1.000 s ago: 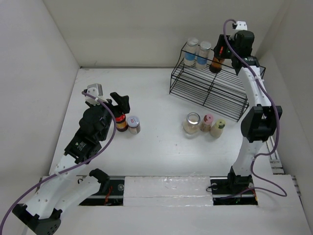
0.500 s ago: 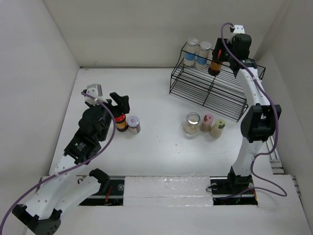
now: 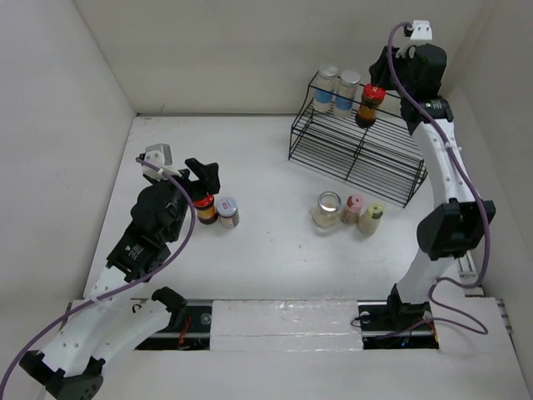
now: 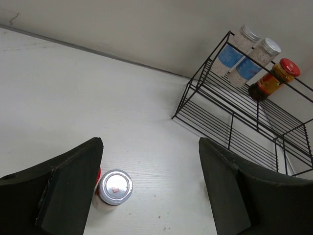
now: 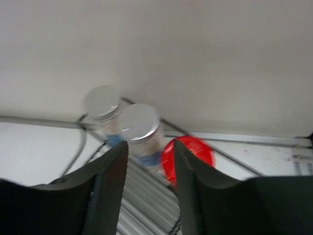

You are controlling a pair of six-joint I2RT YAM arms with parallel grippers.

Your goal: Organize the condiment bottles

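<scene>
Your bottles sit in three groups. On the top shelf of the wire rack (image 3: 358, 158), at its far left end, three stand upright in a row: a blue-label jar (image 3: 326, 87), a second blue-label jar (image 3: 346, 91) just beside it, and a red-lidded jar (image 3: 369, 103) to their right.

On the table (image 3: 266, 258) in front of the rack you have a wide clear jar (image 3: 328, 208), a pink-capped bottle (image 3: 354, 208) and a yellow-capped bottle (image 3: 371, 218), close together in a line.

Well apart from them, toward the left, a second red-lidded jar (image 3: 206, 208) stands against a small silver-lidded jar (image 3: 226, 212).

Your left gripper (image 4: 150, 147) hangs over that left pair with its fingers spread wide and nothing clamped. In its wrist view the small silver-lidded jar shows below, just inside the finger on the left of the view, and a sliver of red peeks out at that finger's edge.

Your right gripper (image 5: 148, 147) is held high near the back wall, above and to the right of the red-lidded jar on the shelf. Its fingers stand apart with nothing between them. The wrist view is blurred, but the three lids on the shelf show beyond the gap.
</scene>
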